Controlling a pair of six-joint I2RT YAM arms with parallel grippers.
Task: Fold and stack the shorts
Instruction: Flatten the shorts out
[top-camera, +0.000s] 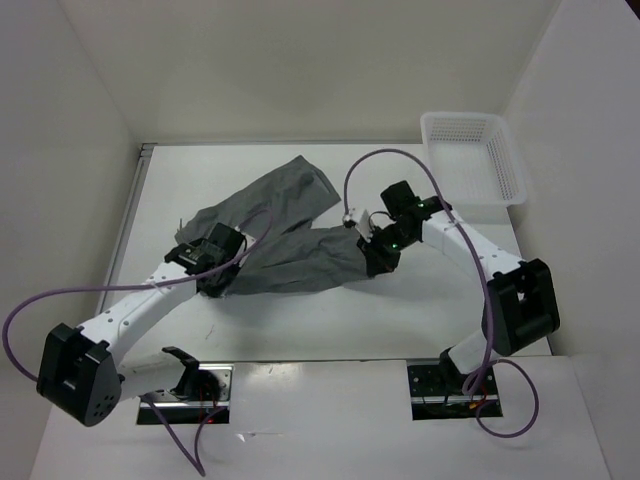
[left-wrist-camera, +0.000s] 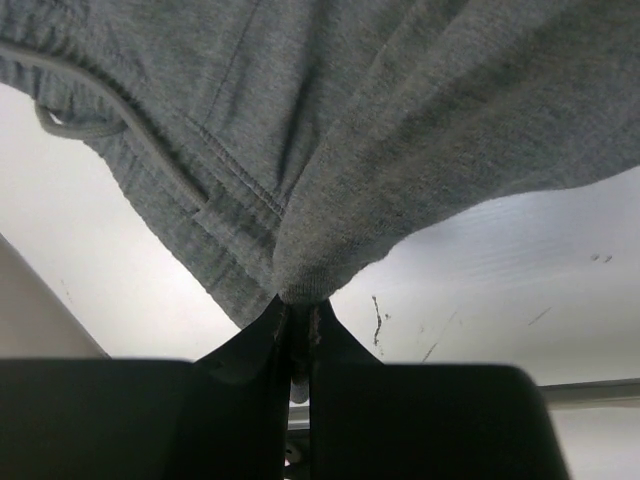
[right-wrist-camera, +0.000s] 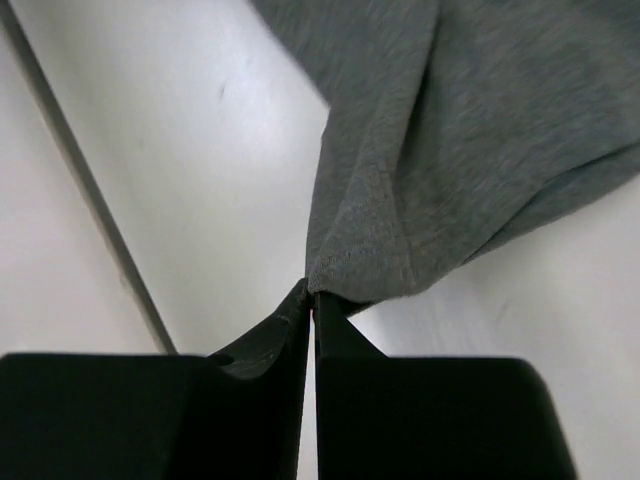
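Left wrist view: left gripper (left-wrist-camera: 298, 310) is clenched, its black fingers pressed together on a bunched fold of the shorts (left-wrist-camera: 400, 120)
Cloth at the left grip: grey fabric gathers to a point at the fingertips; the ribbed waistband (left-wrist-camera: 160, 190) runs beside it, with a loop of drawstring (left-wrist-camera: 70, 125) lying off its edge
Right wrist view: right gripper (right-wrist-camera: 312, 298) is closed tight on the corner of a stitched leg hem (right-wrist-camera: 370, 280), and the cloth fans out from the tips
Top external view: both grippers are raised above the table at the near edge of the shorts, the right one on the end nearer the white mesh basket (top-camera: 480, 195), the left one on the end farthest from it
Shorts: spread on the table (top-camera: 330, 320), left of the basket and well apart from it; one leg points to the far side, level with the basket, and the other runs toward the right gripper
Basket: in the far right corner of the table
Left arm (top-camera: 130, 315): white links reaching in from the side opposite the basket
Right arm (top-camera: 470, 250): bent below the basket, with a purple cable (top-camera: 400, 155) arching just beside the basket's left wall
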